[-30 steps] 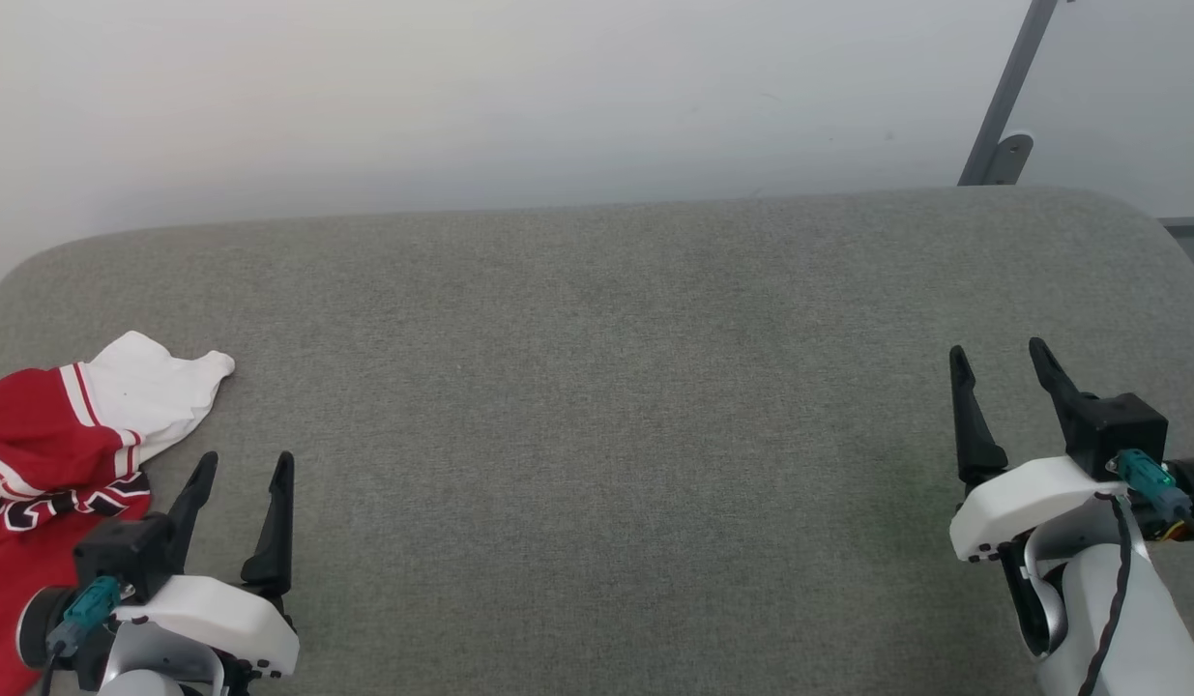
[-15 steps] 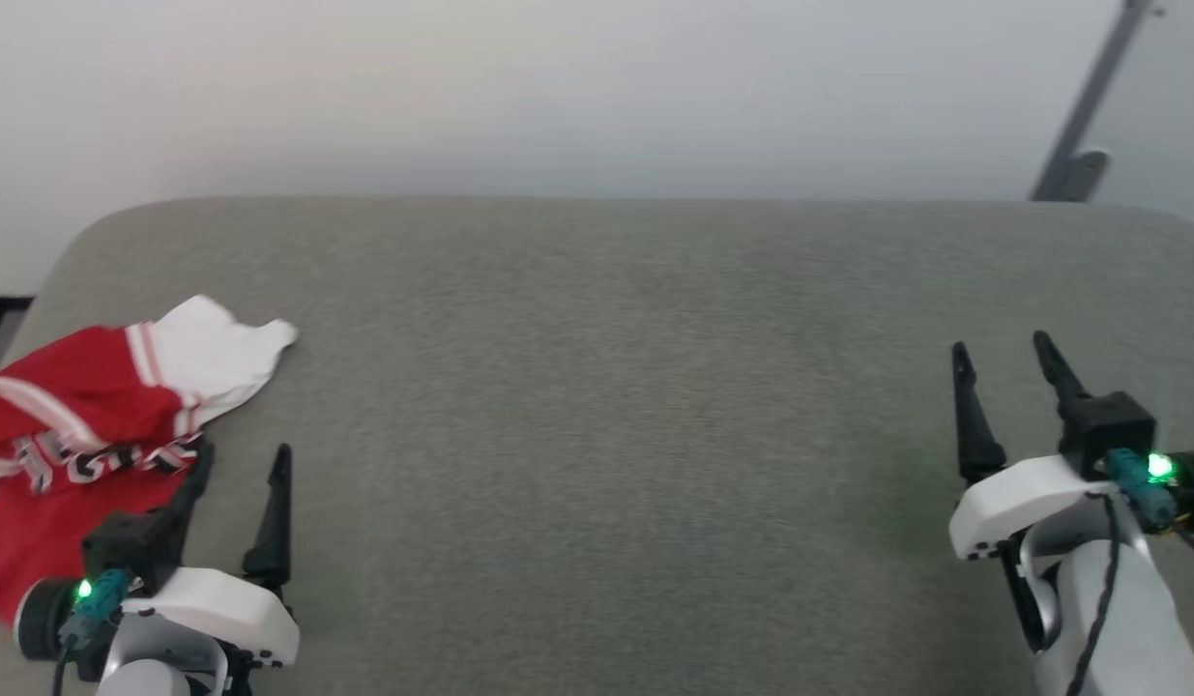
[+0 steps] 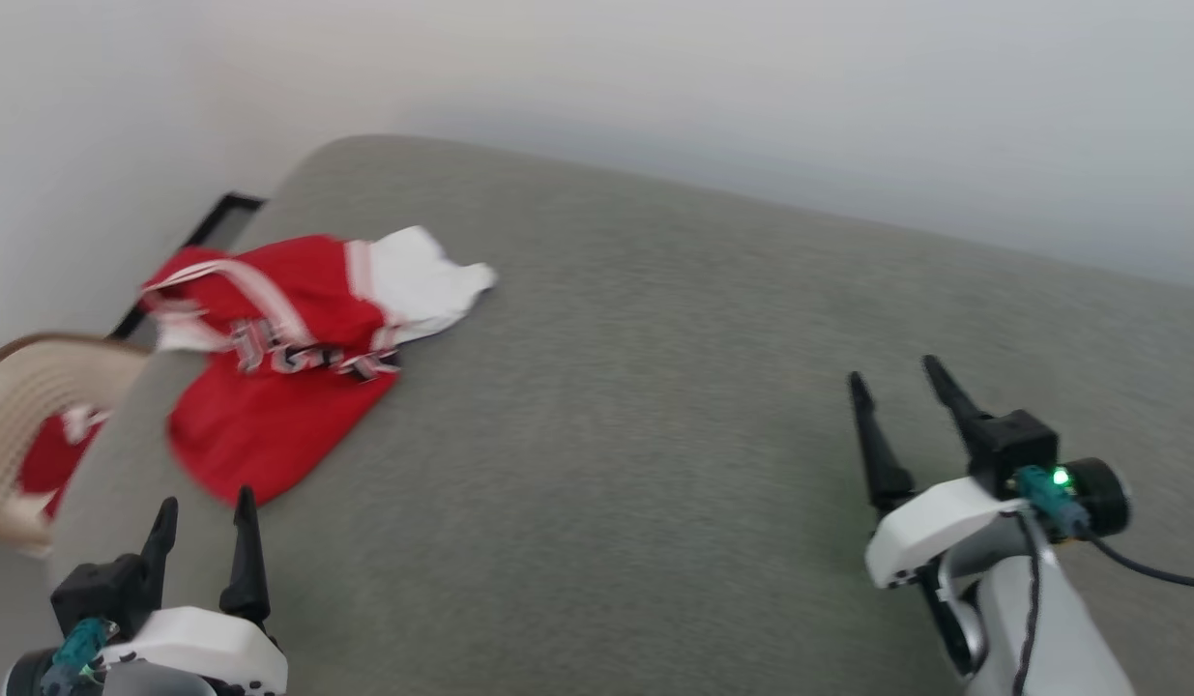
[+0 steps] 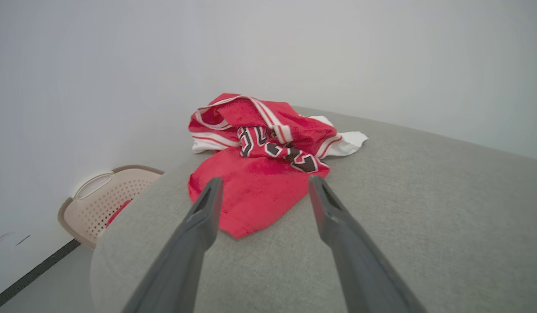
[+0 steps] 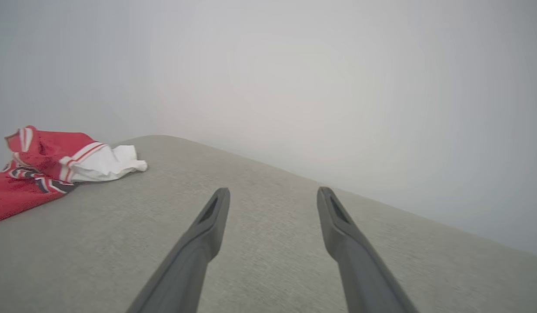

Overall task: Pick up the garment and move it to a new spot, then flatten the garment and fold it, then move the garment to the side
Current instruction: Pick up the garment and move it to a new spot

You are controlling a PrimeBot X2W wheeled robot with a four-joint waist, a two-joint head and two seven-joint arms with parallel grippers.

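Observation:
The garment (image 3: 287, 367) lies crumpled near the left end of the grey surface, red with a white sleeve, striped trim and black-and-white lettering. The left wrist view has the garment (image 4: 259, 174) straight ahead of the fingers, and the right wrist view catches the garment (image 5: 42, 169) at its far left. My left gripper (image 3: 202, 507) stands open just short of the garment's near red edge, holding nothing. At the right, well away from the cloth, my right gripper (image 3: 896, 377) is open and empty above the surface.
The grey padded surface (image 3: 655, 387) stretches wide between the grippers. A beige perforated basket (image 3: 26, 425) with something red inside stands on the floor off the surface's left edge; the same basket (image 4: 103, 195) appears in the left wrist view. White walls stand behind and to the left.
The camera has turned left, so the whole picture shifted right and the basket and left wall came into view. The garment lies as before; both grippers stay open.

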